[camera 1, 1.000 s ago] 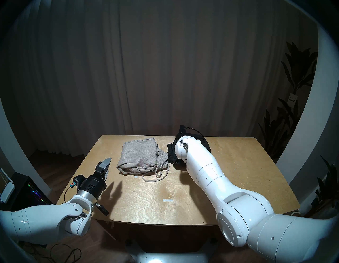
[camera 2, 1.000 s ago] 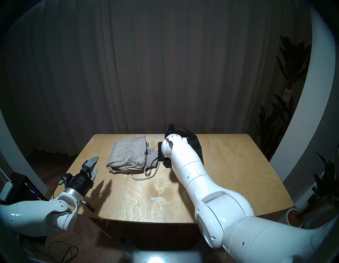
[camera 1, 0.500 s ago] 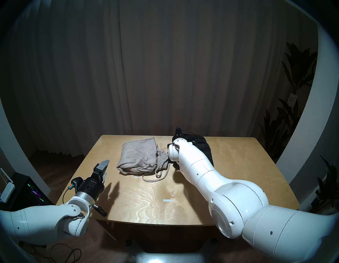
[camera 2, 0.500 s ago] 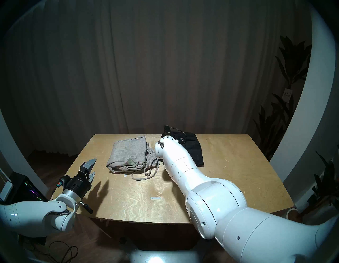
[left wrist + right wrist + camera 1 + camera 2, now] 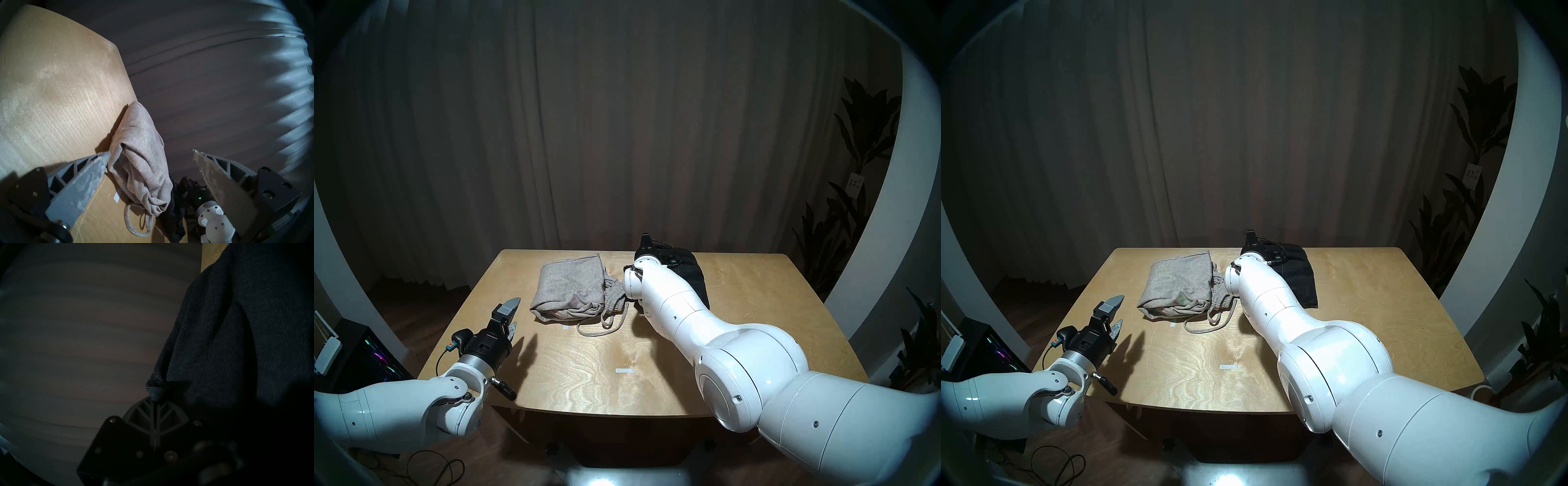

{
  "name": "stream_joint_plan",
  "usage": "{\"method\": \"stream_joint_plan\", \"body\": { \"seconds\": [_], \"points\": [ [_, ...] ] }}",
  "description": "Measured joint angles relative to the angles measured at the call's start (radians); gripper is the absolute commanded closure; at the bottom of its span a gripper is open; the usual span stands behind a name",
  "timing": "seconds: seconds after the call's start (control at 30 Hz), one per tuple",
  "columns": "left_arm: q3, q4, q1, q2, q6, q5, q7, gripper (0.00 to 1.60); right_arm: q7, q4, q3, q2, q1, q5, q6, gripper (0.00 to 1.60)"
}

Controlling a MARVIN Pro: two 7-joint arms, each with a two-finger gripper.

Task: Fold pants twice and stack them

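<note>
Pants number two on the wooden table (image 5: 755, 305): the grey pants (image 5: 570, 288) lie folded in a thick bundle toward the far left of the middle, and the black pants (image 5: 695, 276) lie just to their right, near the far edge. One pale cord (image 5: 602, 327) loops out of the grey bundle's near corner onto the wood. Two short strips of white tape (image 5: 624, 370) are stuck on the table, one near the front and one just in front of the grey bundle.

Both arms are in view. The left gripper (image 5: 512, 315) hovers over the table's left edge with its fingers spread wide and nothing between them, apart from the grey bundle. The right gripper (image 5: 154, 401) has its fingers pressed together on a bunched edge of the black cloth, seen only in the dim right wrist view; from the head its fingertips are hidden behind the right arm (image 5: 673, 305), which also covers much of the black pants. How neatly they are folded is hard to make out, perhaps only partly.
</note>
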Motion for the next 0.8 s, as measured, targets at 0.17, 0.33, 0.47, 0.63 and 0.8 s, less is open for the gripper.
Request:
{"method": "stream_joint_plan", "body": {
  "seconds": [0.17,0.33,0.47,0.63,0.8],
  "points": [
    [0.0,0.012,-0.005,-0.013,0.013,0.003,0.001,0.0,0.032,0.01,0.019,-0.006,0.015,0.013,-0.015,0.0],
    [0.0,0.023,-0.01,-0.025,0.026,0.008,0.001,0.0,0.068,0.027,0.033,-0.016,0.022,0.03,-0.028,0.0],
    [0.0,0.031,-0.013,-0.032,0.035,0.012,0.001,0.0,0.1,0.043,0.047,-0.026,0.022,0.047,-0.037,0.0],
    [0.0,0.038,-0.015,-0.04,0.044,0.018,0.001,0.0,0.143,0.059,0.065,-0.038,0.023,0.068,-0.047,0.0],
    [0.0,0.04,-0.017,-0.046,0.053,0.027,-0.002,0.0,0.205,0.066,0.087,-0.056,0.02,0.093,-0.061,0.0]
  ]
}}
